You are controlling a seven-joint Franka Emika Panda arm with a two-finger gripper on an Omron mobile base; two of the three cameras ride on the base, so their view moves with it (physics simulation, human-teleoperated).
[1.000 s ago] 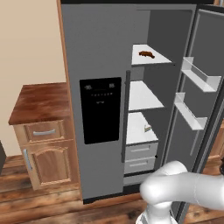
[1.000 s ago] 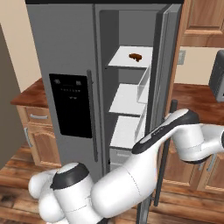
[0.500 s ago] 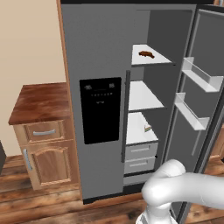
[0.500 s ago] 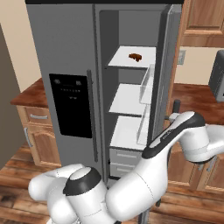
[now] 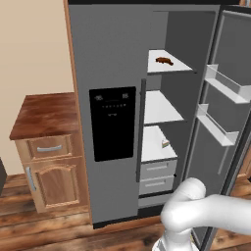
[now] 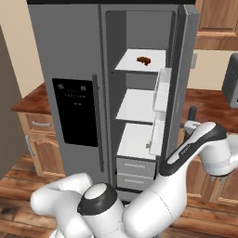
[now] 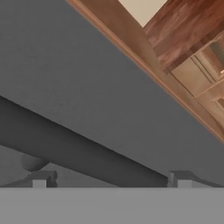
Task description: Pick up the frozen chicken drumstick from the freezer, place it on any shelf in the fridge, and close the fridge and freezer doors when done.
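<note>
The reddish-brown chicken drumstick (image 5: 164, 60) (image 6: 144, 60) lies on the top white shelf of the open fridge (image 5: 162, 108) compartment. The fridge door (image 5: 230, 54) (image 6: 183, 56) stands swung wide, its bins facing inward. The freezer door (image 5: 108, 54) (image 6: 65, 46) with the black dispenser panel is closed, so the freezer inside is hidden. My gripper (image 6: 188, 126) (image 7: 111, 181) is behind the fridge door at its outer face, open. In the hand view the door's dark bar handle (image 7: 65, 148) runs slantwise just ahead of the fingertips (image 7: 39, 179), not clamped.
A small pale item (image 5: 165, 143) rests on the lowest fridge shelf above two grey drawers (image 5: 157, 169). A wooden cabinet (image 5: 44, 147) stands left of the unit. A wood counter (image 6: 204, 97) with a dark appliance (image 6: 231, 79) lies to the right.
My arm's lower links have swung a little and the hand has moved slightly outward with the opening fridge door. The fridge door has swung slightly wider; the freezer door and the drumstick have not moved.
</note>
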